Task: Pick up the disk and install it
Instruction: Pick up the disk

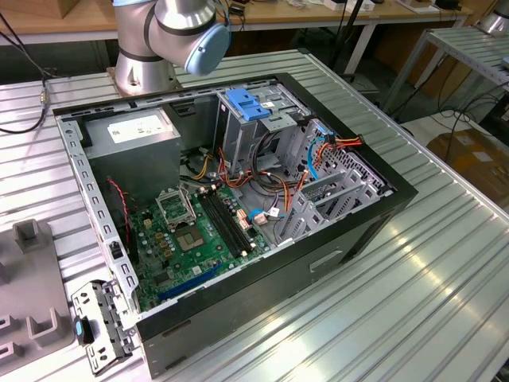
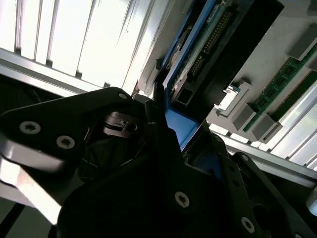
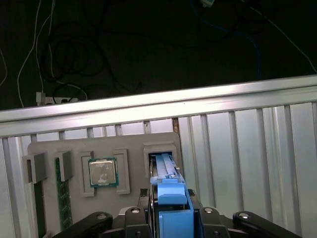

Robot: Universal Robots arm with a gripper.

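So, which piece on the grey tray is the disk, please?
In the first wrist view, find the grey tray on the ribbed metal table. The disk stands on edge in the slot next to the square processor chip. Only it wears a bright blue bracket.

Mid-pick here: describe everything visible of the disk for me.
The disk is a flat drive framed by a bright blue plastic bracket. In the first wrist view it stands on edge, its far end in a slot of the grey parts tray. The second wrist view shows its circuit-board face and connector pins. The gripper is shut on its bracket.
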